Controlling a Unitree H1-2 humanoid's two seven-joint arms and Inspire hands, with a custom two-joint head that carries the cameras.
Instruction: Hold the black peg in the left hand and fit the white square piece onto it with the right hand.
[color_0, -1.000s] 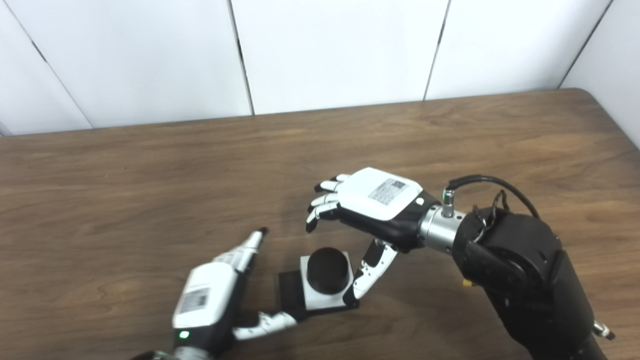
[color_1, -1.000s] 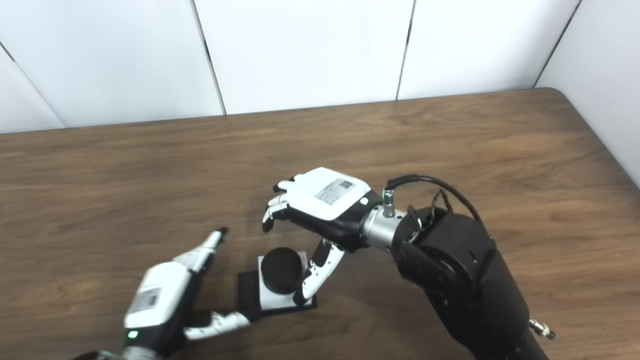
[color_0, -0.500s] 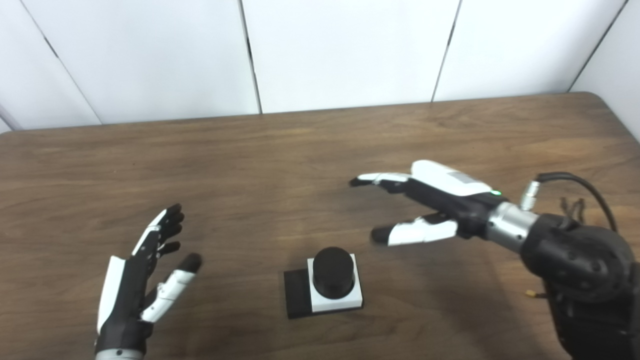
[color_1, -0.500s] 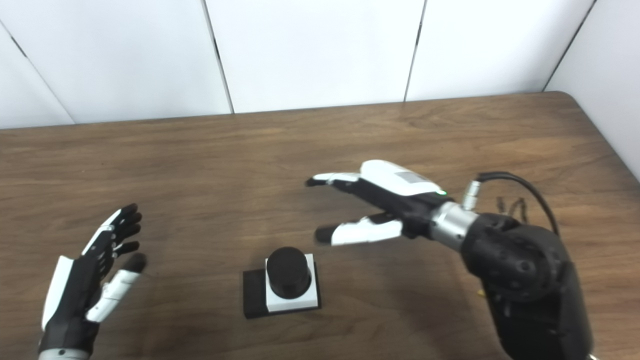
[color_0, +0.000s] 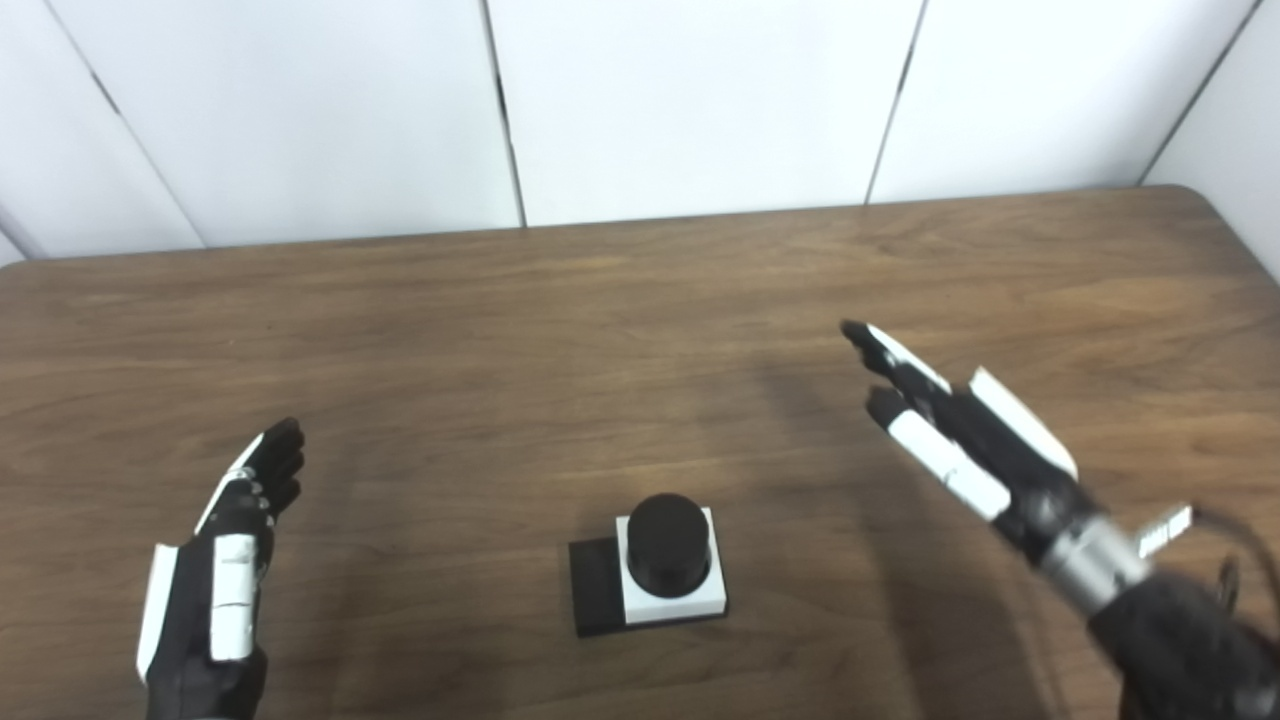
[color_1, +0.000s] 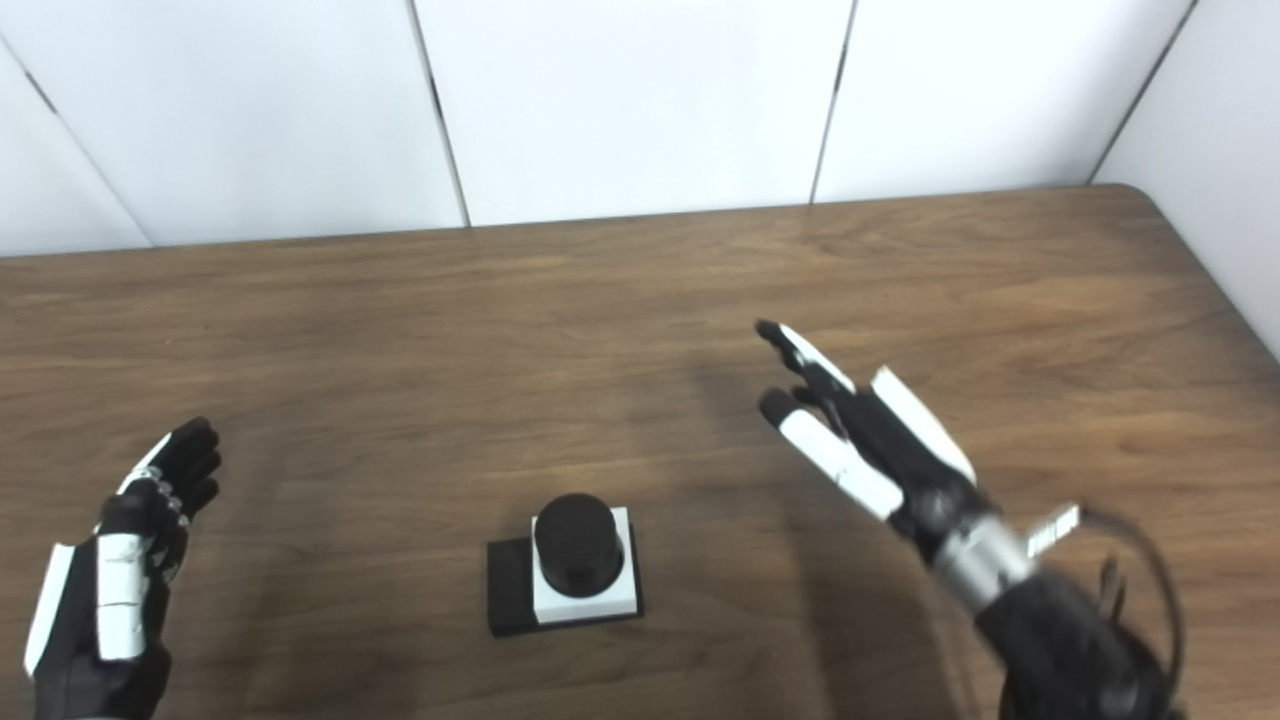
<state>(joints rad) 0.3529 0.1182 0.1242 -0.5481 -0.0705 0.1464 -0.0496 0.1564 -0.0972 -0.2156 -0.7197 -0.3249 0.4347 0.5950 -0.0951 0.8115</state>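
The black peg stands upright on its flat black base near the table's front middle. The white square piece sits around the peg, resting on the base. My left hand is open and empty, far to the left of the peg, fingers pointing away. My right hand is open and empty, raised to the right of the peg, fingers stretched up and away. Neither hand touches the peg or the white piece.
The brown wooden table runs back to white wall panels. Its right far corner is rounded. A black cable loops at my right wrist.
Both hands let go of the peg and white piece and drew back, the left to the left, the right to the right and turning edge-up. The peg assembly stayed put. The camera shifted slightly.
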